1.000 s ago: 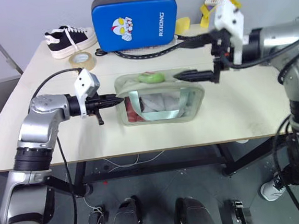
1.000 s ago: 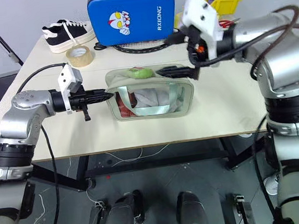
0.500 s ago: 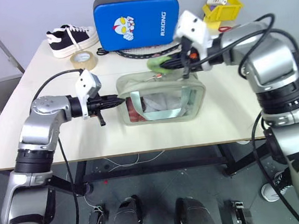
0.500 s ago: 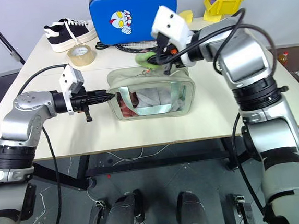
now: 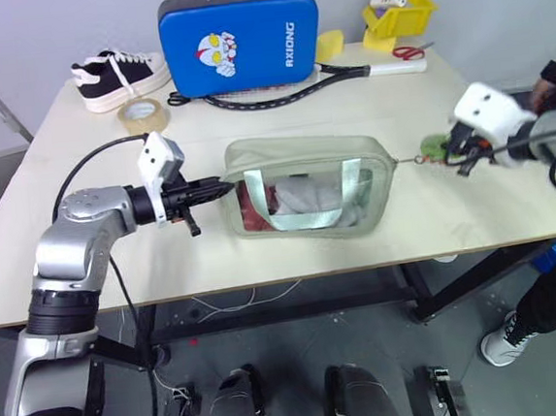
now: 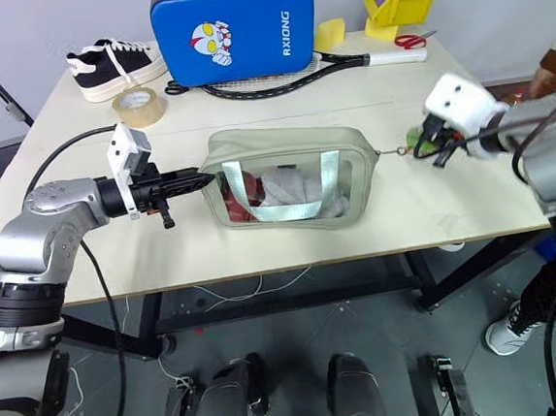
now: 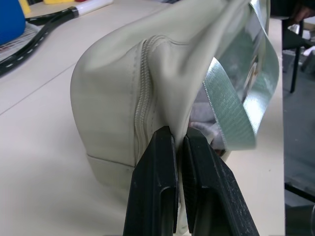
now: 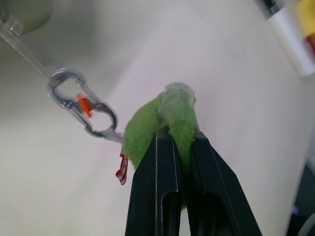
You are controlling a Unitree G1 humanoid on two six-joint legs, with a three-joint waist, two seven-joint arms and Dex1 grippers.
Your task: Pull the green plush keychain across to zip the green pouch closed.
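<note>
The left gripper (image 5: 220,186) pinches the left end of the green pouch (image 5: 310,186) on the table (image 5: 118,271); right of the pouch, the right gripper (image 6: 418,143) clamps the green plush keychain (image 8: 162,120), link taut. Further pulling risks dragging the pouch free, or the plush slipping out.

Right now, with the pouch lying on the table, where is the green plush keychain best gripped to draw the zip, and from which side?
Grip the fuzzy body of the green plush keychain, coming from the far side, away from the green pouch. The plush is soft and squeezes between the fingers, while its metal clip is thin and slippery. The right hand is shut on it this way, in line with the taut link.
</note>
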